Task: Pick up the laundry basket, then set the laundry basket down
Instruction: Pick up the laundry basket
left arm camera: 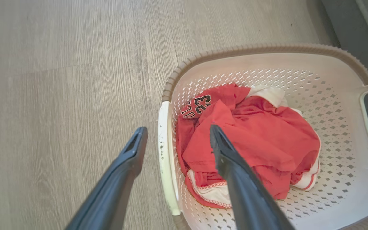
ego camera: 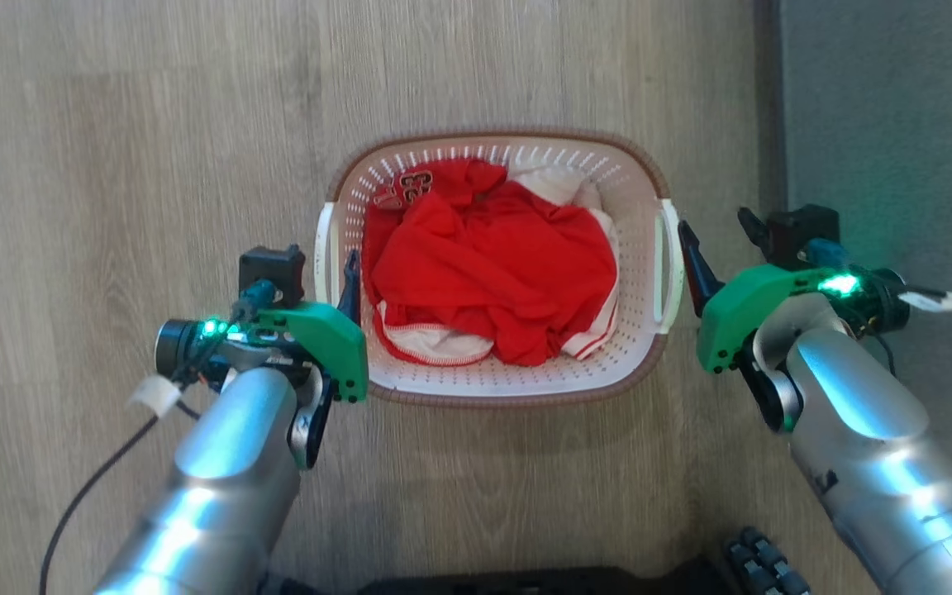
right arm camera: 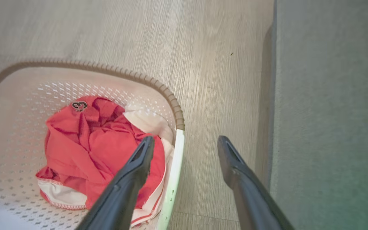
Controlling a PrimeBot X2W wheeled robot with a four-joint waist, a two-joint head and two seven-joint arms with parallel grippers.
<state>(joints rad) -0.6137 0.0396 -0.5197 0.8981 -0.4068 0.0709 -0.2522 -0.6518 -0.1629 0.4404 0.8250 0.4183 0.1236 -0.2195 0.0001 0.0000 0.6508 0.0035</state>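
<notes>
The laundry basket (ego camera: 492, 382) stands on the wood floor, white and perforated with a brown rim, and holds red and white clothes (ego camera: 492, 264). My left gripper (ego camera: 329, 277) is open at the basket's left handle (ego camera: 324, 248). In the left wrist view the left gripper (left arm camera: 177, 129) straddles that handle (left arm camera: 164, 153), one finger outside and one over the clothes (left arm camera: 260, 140). My right gripper (ego camera: 720, 248) is open beside the right handle (ego camera: 668, 260). In the right wrist view the right gripper (right arm camera: 185, 140) spans this handle (right arm camera: 175, 172) from above. Nothing is gripped.
A piece of grey fabric furniture stands to the basket's right behind a dark edge strip (ego camera: 767, 99), close to my right arm. Bare wood floor (ego camera: 112, 149) spreads to the left and beyond the basket. My dark base (ego camera: 525, 583) is at the bottom edge.
</notes>
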